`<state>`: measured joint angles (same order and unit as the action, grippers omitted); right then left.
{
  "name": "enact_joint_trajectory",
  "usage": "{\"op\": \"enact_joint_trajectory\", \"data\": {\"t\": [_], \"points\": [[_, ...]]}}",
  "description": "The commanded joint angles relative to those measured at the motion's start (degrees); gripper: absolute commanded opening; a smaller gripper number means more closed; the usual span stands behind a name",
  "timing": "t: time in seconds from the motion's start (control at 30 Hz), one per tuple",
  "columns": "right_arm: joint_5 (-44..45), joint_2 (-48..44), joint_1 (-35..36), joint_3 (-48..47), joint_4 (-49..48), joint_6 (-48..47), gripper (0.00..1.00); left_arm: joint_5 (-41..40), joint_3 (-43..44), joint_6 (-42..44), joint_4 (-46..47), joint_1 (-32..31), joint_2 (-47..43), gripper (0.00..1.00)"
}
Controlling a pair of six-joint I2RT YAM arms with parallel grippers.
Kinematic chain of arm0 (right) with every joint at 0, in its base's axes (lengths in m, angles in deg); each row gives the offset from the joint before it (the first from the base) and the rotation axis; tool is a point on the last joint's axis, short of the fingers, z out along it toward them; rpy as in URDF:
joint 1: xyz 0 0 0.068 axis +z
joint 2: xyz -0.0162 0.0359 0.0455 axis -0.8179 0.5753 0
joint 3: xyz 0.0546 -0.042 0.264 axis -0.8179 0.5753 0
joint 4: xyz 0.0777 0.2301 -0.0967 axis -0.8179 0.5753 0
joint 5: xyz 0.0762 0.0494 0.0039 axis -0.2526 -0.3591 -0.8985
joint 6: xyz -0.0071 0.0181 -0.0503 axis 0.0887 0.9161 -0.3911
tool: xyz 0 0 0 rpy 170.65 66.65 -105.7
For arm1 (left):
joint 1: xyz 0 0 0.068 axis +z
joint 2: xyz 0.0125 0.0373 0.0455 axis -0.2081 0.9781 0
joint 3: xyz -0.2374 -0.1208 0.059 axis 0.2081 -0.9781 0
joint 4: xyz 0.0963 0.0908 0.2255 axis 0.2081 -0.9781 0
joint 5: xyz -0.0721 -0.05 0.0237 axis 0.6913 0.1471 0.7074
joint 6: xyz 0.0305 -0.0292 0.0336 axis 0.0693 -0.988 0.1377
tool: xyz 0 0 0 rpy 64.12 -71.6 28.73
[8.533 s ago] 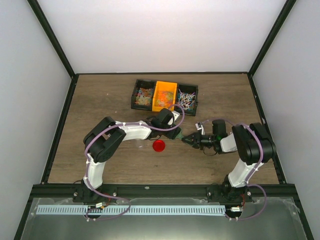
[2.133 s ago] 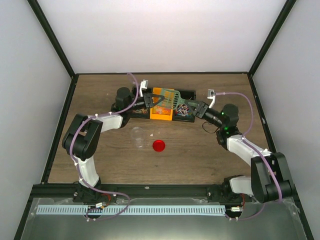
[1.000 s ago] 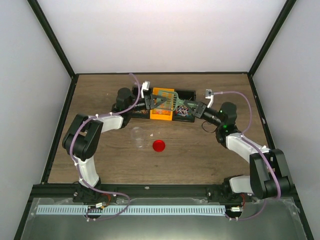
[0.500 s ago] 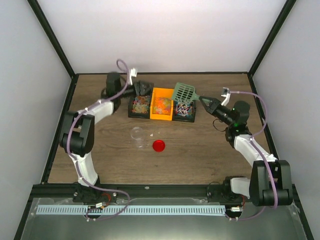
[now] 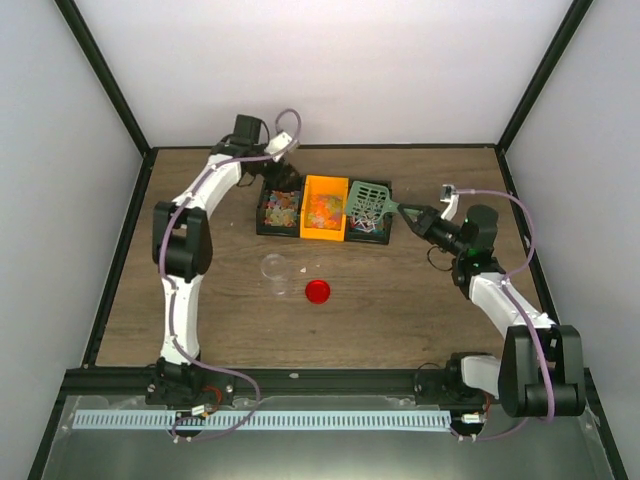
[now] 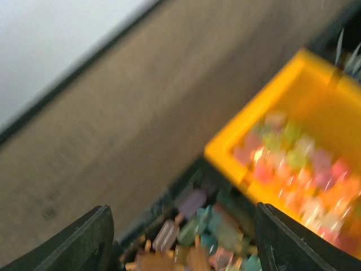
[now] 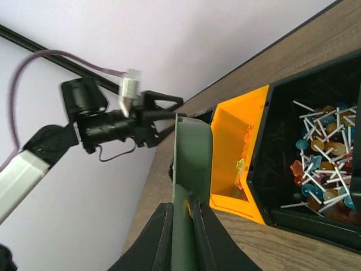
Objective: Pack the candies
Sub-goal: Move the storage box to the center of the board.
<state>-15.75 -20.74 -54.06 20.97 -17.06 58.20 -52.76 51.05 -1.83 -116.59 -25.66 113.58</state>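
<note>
Top external view shows us the candies (image 5: 283, 205) lying in three bins set side by side at the upper middle of the frame: mixed coloured pieces in the left black bin (image 5: 264, 228), orange-yellow ones in the orange bin (image 5: 322, 235) at the centre, and stick-like ones in the right black bin (image 5: 372, 238). Lower in the frame, well apart from the bins, the clear jar (image 5: 273, 268) stands open on the table (image 5: 200, 320) with the red lid (image 5: 318, 291) lying near it to the right; we make out no candies inside the jar, so we judge that the packing has hardly begun. The right fingers (image 7: 155, 237) are pressed onto the handle of the green scoop (image 5: 367, 198), whose slotted head hangs over the right black bin; it appears edge-on in the right wrist view, and we cannot tell whether it carries anything. The left fingers (image 6: 96, 237) are spread wide with nothing between them, hovering above the left black bin near its border with the orange bin. What is left, as we read it, is nearly everything: scooping candies, carrying them to the jar, tipping them in, and fitting the lid.
</note>
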Motion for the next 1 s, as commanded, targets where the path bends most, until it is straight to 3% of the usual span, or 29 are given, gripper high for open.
{"op": "enact_joint_trajectory", "data": {"t": [0.0, 0.63, 0.97], "points": [[-1.83, 0.28, -0.81, -0.68, 2.93, -3.08, 0.01, -4.18, 6.05, 15.64, -15.03, 0.17, 5.44, 0.69], [-3.77, 4.50, -0.81, -1.57, 4.77, -4.54, 0.01, -10.84, 13.85, 20.65, -8.62, 1.33, 12.33, 0.72], [-4.43, 8.44, -0.79, -4.23, 3.13, -3.34, 0.01, -13.56, 13.21, 20.74, -7.61, 1.87, 14.28, 0.72]]}}
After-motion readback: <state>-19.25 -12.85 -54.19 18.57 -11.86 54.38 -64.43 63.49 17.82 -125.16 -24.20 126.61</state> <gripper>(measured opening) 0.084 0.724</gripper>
